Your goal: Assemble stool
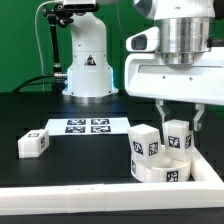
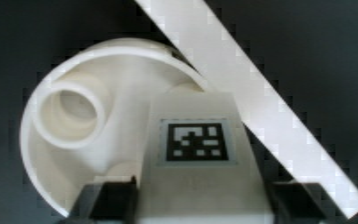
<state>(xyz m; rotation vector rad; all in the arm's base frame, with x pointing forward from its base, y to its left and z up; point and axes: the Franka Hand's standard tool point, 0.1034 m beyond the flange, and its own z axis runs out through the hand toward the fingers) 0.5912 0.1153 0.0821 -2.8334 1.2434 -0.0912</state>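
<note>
Exterior view first: we've got the gripper [image 1: 181, 124] hanging low over the near corner on the exterior view's right. Its two fingers [image 1: 165, 113] sit either side of the held leg [image 1: 178, 138], a chunky white block standing upright with its tag facing the camera. The fingers look closed right onto it, only as far apart as the block is wide, so we'd call that a grip. The held leg is over the seat [image 1: 160, 172], the round disc lying flat on the black table [image 1: 30, 110] in the corner of the wall [image 1: 70, 200]. We can't tell from here whether the leg's bottom touches the seat or sits just above it. A second leg [image 1: 145, 145] stands upright on the seat just beside it, toward the exterior view's left. A third leg [image 1: 33, 143] lies alone on the table, well apart, far over on the exterior view's left. The marker board [image 1: 87, 126] lies flat further back, between the third leg and the seat, with the arm's base [image 1: 88, 60] behind it.

Wrist view: we look down the gripper [image 2: 202, 200] at the held leg [image 2: 197, 140], tag toward the camera, with the dark fingers [image 2: 108, 200] pressed against both its sides. The seat [image 2: 51, 160] is underneath, with a round socket [image 2: 69, 110] showing open beside the leg. The wall [image 2: 229, 70] runs diagonally right beside the seat's rim
</note>
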